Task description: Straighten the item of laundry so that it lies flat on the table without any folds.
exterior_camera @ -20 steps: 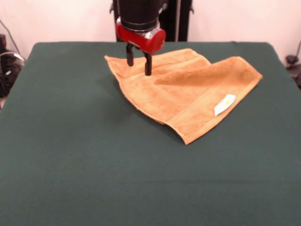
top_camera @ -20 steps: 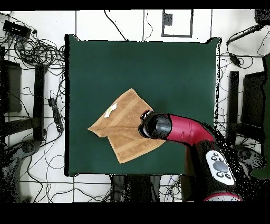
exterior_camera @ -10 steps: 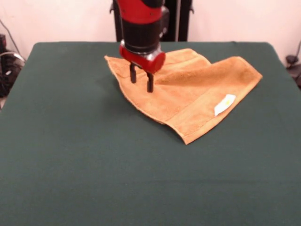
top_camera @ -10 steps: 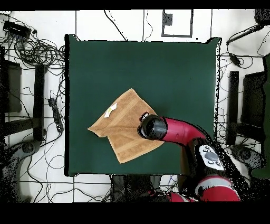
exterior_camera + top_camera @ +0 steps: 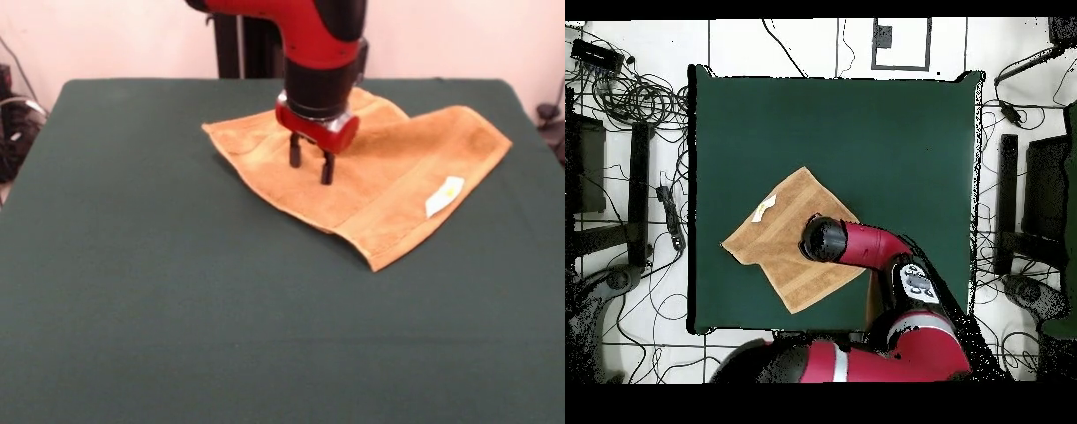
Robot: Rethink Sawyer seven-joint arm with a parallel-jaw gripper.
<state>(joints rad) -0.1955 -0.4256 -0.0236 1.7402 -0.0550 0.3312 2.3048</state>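
Front view: the towel (image 5: 371, 181) has just slid a bit toward the table's (image 5: 132, 291) right edge along with the gripper (image 5: 310, 165), so it's being dragged, but one corner is still folded over. Fingers are wide open, tips pressing the cloth, nothing clearly pinched. The white label (image 5: 444, 195) has a yellow mark, no readable text.

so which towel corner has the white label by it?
The right-hand corner in the front view: the label sits on the towel edge just below it, well away from the tool.
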